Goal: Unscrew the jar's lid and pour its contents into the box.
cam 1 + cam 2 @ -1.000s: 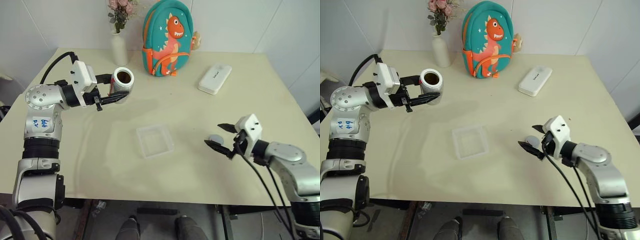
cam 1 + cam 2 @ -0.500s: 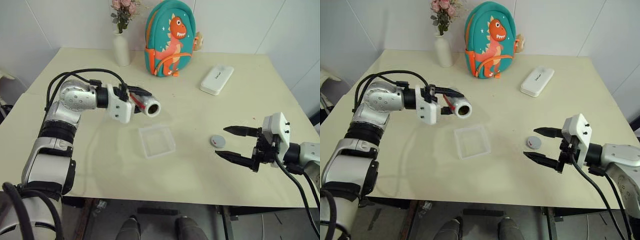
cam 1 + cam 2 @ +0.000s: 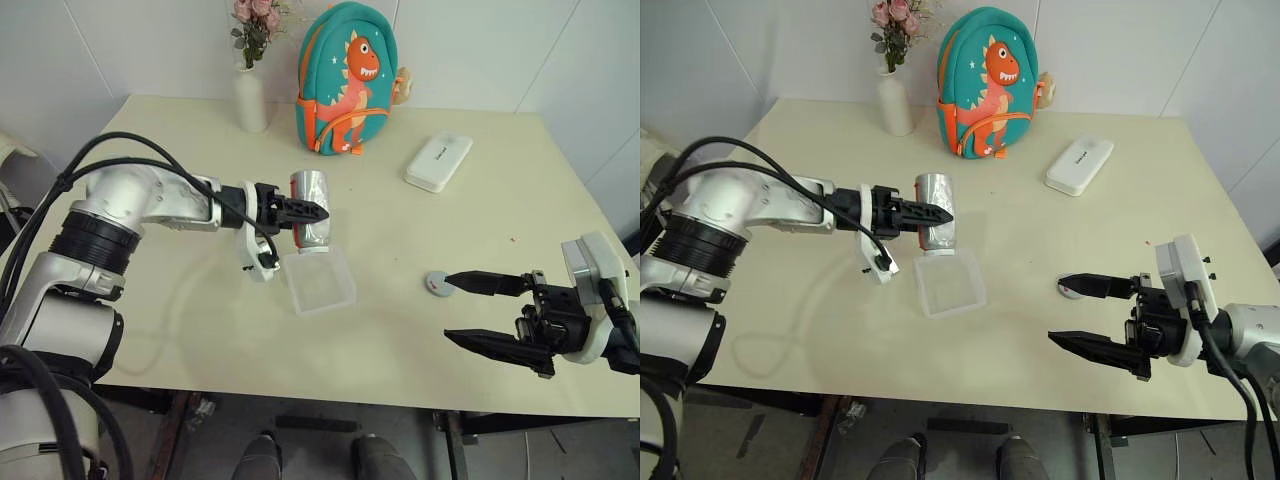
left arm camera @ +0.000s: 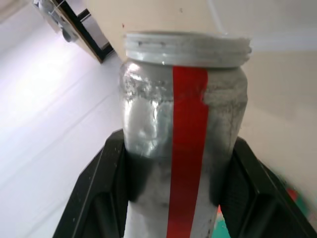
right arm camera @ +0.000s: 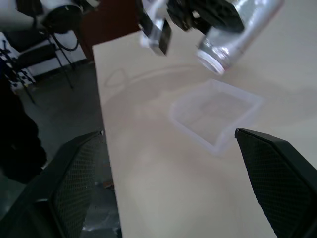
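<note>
The jar [image 3: 318,236], clear with a red stripe and no lid on, is tipped mouth down just above the back edge of the box [image 3: 322,285]. My left gripper [image 3: 314,212] is shut on its middle; in the left wrist view the black fingers [image 4: 101,196] clamp both sides of the jar [image 4: 183,124]. The lid [image 3: 437,284] lies flat on the table to the right of the box. My right gripper [image 3: 447,307] stands open and empty near the front edge, its upper finger close to the lid. I cannot make out the contents.
At the back of the cream table [image 3: 180,330] stand a white vase with flowers [image 3: 250,95] and a teal dinosaur backpack [image 3: 345,80]. A white oblong case [image 3: 438,162] lies at the back right. The right wrist view shows the jar [image 5: 237,25] over the box [image 5: 215,111].
My left arm has carried the jar to the right and down over the box and tipped it from upright to mouth down. The open right gripper has drawn back from the lid.
</note>
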Controlling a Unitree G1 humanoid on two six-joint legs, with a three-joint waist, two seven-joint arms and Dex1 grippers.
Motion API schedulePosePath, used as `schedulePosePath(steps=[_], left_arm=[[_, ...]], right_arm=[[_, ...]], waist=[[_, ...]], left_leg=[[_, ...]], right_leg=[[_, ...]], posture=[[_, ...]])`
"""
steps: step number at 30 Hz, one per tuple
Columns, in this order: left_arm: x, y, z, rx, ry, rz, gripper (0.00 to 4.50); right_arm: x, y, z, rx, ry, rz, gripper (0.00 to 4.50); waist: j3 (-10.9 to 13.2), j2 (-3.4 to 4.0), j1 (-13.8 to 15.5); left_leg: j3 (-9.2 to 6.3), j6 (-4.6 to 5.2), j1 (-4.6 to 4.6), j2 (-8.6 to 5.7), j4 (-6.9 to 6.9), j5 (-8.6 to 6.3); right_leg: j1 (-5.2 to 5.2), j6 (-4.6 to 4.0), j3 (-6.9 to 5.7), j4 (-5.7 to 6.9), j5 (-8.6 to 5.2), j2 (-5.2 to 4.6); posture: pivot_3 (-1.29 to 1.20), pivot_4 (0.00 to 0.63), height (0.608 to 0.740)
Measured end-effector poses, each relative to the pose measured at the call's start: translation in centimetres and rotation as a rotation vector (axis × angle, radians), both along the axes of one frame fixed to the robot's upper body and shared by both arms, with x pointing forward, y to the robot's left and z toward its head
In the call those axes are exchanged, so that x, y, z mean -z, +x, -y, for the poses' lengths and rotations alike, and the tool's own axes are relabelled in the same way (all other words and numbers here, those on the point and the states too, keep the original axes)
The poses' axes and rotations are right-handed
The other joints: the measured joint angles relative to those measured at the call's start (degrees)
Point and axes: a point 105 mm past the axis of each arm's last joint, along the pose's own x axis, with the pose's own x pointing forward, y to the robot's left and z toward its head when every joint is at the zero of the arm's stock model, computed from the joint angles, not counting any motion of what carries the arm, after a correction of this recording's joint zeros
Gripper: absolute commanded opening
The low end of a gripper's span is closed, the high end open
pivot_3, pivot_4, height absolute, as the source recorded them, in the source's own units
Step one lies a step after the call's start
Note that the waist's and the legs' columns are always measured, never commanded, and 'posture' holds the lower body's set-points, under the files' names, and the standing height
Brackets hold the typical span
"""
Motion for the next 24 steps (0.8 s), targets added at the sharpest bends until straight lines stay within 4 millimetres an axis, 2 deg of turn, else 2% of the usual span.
schedulePosePath(steps=[4, 7, 12, 15, 18, 24], left_arm=[[1.6, 0.2, -0.1, 0.111, 0.063, 0.121, 1.98], [1.9, 0.2, -0.1, 0.178, 0.082, 0.208, 1.98], [0.3, 0.0, 0.8, 0.267, 0.076, 0.355, 1.98], [-0.3, -0.3, 1.1, 0.287, 0.052, 0.374, 1.98], [-0.3, -0.1, 0.8, 0.226, -0.03, 0.245, 1.98], [-3.1, 1.7, -1.5, -0.066, -0.415, -0.137, 1.98]], right_arm=[[-0.5, 0.3, 0.2, -0.003, 0.007, 0.005, 4.47], [-1.4, 1.3, 0.1, 0.009, 0.014, 0.042, 4.47], [-1.2, 2.5, -0.6, 0.013, 0.018, 0.06, 4.47], [-1.0, 3.0, -0.8, 0.015, 0.012, 0.072, 4.47], [-0.9, 3.5, -0.7, 0.026, 0.01, 0.091, 4.47], [-1.0, 3.7, -0.5, 0.019, 0.005, 0.119, 4.47]], waist=[[0.0, 0.0, 0.0], [0.0, -0.01, 0.0], [0.0, -0.03, 0.1], [0.0, -0.02, 0.1], [0.0, -0.02, 0.0], [0.0, 0.0, 0.0]], left_leg=[[0.0, 0.0, 0.0, -0.01, 0.0, 0.0], [0.01, 0.0, -0.01, -0.01, -0.01, 0.0], [0.0, 0.01, -0.05, -0.02, -0.11, 0.0], [0.01, 0.01, -0.05, -0.03, -0.18, 0.0], [0.01, 0.01, -0.04, -0.03, -0.19, 0.0], [0.04, 0.03, -0.01, -0.03, -0.19, 0.03]], right_leg=[[-0.02, 0.0, 0.0, 0.03, 0.01, 0.01], [-0.05, 0.0, 0.0, 0.04, 0.01, 0.01], [-0.06, 0.0, -0.01, -0.04, 0.0, -0.01], [-0.07, 0.0, -0.01, -0.05, 0.0, -0.02], [-0.08, -0.01, -0.01, -0.04, -0.01, -0.02], [-0.1, -0.03, -0.01, 0.02, -0.01, -0.03]], posture=[[0.0, 0.15, 0.74], [0.0, 0.15, 0.74], [0.0, 0.15, 0.74], [0.0, 0.15, 0.74], [0.0, 0.15, 0.74], [0.0, 0.15, 0.74]])
